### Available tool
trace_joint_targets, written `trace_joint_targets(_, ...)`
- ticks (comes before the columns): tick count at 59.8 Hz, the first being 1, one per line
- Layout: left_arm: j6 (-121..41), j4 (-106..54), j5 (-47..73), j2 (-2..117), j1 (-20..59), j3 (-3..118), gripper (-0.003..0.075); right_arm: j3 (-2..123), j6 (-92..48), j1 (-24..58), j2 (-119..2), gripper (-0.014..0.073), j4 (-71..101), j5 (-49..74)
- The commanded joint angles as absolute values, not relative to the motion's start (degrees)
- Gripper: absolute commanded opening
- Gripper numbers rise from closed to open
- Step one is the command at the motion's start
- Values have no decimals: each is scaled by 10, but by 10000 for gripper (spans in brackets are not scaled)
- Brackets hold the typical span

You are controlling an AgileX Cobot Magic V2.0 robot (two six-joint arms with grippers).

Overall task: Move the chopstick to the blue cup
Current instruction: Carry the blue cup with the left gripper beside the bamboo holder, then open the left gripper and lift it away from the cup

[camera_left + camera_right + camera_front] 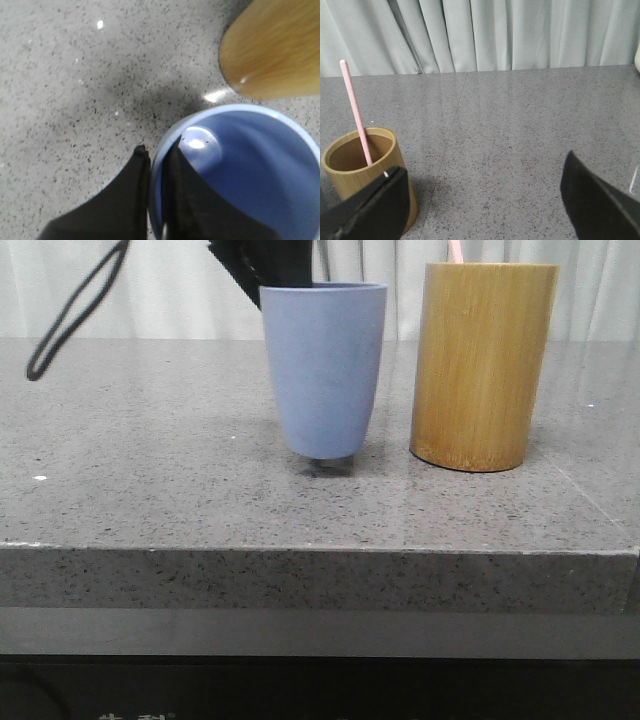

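The blue cup [323,368] hangs slightly above the grey table, left of the taller bamboo holder [483,365]. My left gripper [157,150] is shut on the cup's rim [156,165], one finger inside and one outside; in the front view its dark body shows behind the cup's top [262,265]. A pale pink chopstick [355,112] stands in the bamboo holder [365,172]; only its tip shows in the front view [455,250]. My right gripper [482,187] is open and empty, beside the holder and above the table.
The grey speckled table [150,470] has its front edge close to the camera. A black cable loop [75,310] hangs at the upper left. Pale curtains [495,32] close off the back. The bamboo holder also shows in the left wrist view [275,47], close beside the cup.
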State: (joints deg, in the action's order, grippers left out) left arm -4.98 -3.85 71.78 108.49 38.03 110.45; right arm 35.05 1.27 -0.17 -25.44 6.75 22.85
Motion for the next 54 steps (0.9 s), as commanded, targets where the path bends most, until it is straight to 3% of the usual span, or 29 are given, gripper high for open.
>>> trace_joint_targets(1,-51,-43,724,1062,386,1135,-15,372,10,-4,-261,625,71,187)
trace_joint_targets(8,-51,-43,724,1064,386,1141,61,372,10,-4,-261,625,71,187)
trace_joint_targets(19,-51,-43,727,1064,386,1148,349,372,10,-4,-261,625,71,187)
trace_joint_targets(26,-51,-43,727,1051,386,1151,459,372,10,-4,-261,625,71,187)
trace_joint_targets(34,-51,-37,727,1004,385,1147,438,372,10,-4,-261,625,71,187)
trace_joint_targets(41,-51,0,727,948,383,1123,365,372,10,-4,-261,625,70,187)
trace_joint_targets(54,-45,64,727,855,350,1042,62,372,10,-4,-261,625,70,187)
